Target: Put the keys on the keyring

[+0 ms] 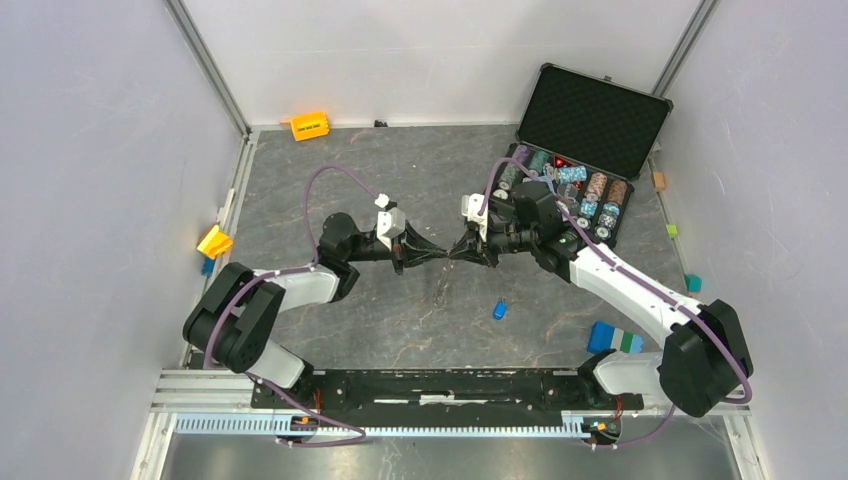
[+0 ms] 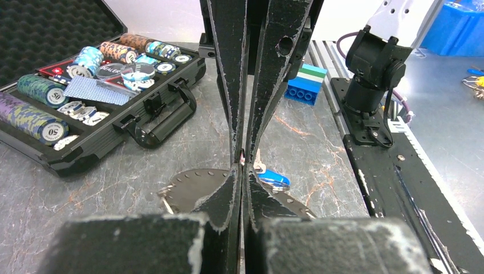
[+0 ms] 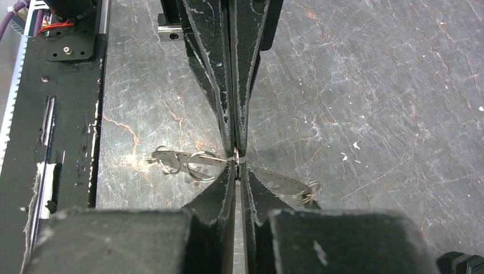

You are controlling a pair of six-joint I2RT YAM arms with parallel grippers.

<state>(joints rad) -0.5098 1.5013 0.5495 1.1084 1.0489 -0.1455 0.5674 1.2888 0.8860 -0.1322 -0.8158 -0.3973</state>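
My two grippers meet tip to tip above the middle of the table. The left gripper [image 1: 441, 252] [image 2: 242, 169] and the right gripper [image 1: 459, 250] [image 3: 237, 166] are both shut on the top of the keyring [image 2: 191, 185] [image 3: 279, 181]. It hangs below them as a thin grey band with small holes. Two small wire rings [image 3: 201, 166] are strung on it, left of the pinch in the right wrist view. One of the keys [image 1: 499, 309] [image 2: 274, 179], with a blue head, lies flat on the table in front of the right arm, apart from the ring. What look like other keys show at the far right edge of the left wrist view.
An open black case [image 1: 600, 232] [image 2: 171, 114] of poker chips stands at the back right. A blue, green and white block [image 1: 613, 338] [image 2: 305, 83] sits by the right arm's base. Orange [image 1: 309, 125] and yellow [image 1: 214, 241] blocks lie at the left. A black rail [image 1: 430, 388] runs along the near edge.
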